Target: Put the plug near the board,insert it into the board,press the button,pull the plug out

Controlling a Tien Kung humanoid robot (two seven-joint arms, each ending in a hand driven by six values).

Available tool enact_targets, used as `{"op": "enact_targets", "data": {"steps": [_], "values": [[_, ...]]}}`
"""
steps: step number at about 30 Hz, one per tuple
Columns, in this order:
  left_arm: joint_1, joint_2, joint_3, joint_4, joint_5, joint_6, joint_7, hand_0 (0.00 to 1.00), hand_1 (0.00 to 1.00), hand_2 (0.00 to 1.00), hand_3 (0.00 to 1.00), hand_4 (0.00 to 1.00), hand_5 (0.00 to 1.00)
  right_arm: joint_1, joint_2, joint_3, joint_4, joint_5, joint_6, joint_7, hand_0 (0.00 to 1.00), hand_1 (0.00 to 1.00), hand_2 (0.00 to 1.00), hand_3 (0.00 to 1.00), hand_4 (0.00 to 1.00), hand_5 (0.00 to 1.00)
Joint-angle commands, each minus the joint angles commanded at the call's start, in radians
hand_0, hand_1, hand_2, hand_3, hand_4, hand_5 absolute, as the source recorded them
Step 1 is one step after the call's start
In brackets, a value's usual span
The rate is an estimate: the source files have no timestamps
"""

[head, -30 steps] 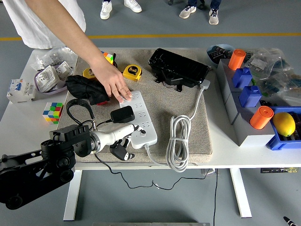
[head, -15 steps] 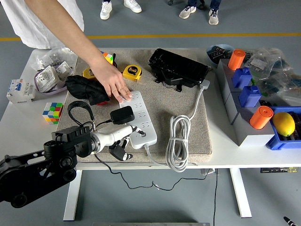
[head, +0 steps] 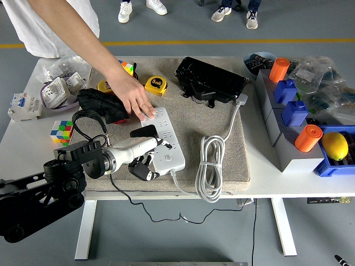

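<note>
Your left hand point(head: 145, 157) has slid up and in over the last second, so its white fingers now reach onto the power strip point(head: 166, 138) right by the black plug point(head: 143, 132). Fingers look curled around nothing. A person's hand point(head: 136, 100) pins the strip's far end to the counter point(head: 33, 133).
</note>
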Motion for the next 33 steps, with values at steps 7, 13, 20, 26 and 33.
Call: {"op": "enact_targets", "data": {"steps": [7, 13, 20, 26, 33], "values": [[0.021, 0.003, -0.044, 0.021, -0.049, 0.109, -0.140, 0.048, 0.102, 0.170, 0.868, 0.767, 0.002, 0.001, 0.002, 0.001, -0.001, 0.000, 0.000, 0.000, 0.611, 0.631, 0.649, 0.552, 0.998, 0.466], [0.041, -0.005, -0.055, 0.065, -0.152, 0.278, -0.349, 0.114, 0.166, 0.262, 0.800, 0.718, 0.048, 0.001, 0.003, 0.002, -0.001, -0.001, 0.000, 0.000, 0.611, 0.631, 0.649, 0.552, 0.998, 0.466], [0.069, -0.028, -0.062, 0.122, -0.346, 0.424, -0.536, 0.422, 0.590, 0.566, 0.620, 0.853, 0.398, 0.001, 0.004, 0.000, -0.001, -0.001, 0.000, 0.000, 0.611, 0.631, 0.649, 0.552, 0.998, 0.466], [0.090, -0.054, -0.075, 0.169, -0.488, 0.490, -0.659, 0.585, 0.674, 0.652, 0.613, 0.851, 0.405, 0.001, 0.005, -0.002, -0.001, -0.002, 0.001, 0.000, 0.611, 0.631, 0.649, 0.552, 0.998, 0.466], [0.107, -0.071, -0.088, 0.202, -0.532, 0.514, -0.713, 0.742, 0.760, 0.744, 0.702, 0.863, 0.441, 0.002, 0.006, 0.001, -0.002, -0.002, 0.001, 0.001, 0.611, 0.631, 0.649, 0.552, 0.998, 0.466]]}}
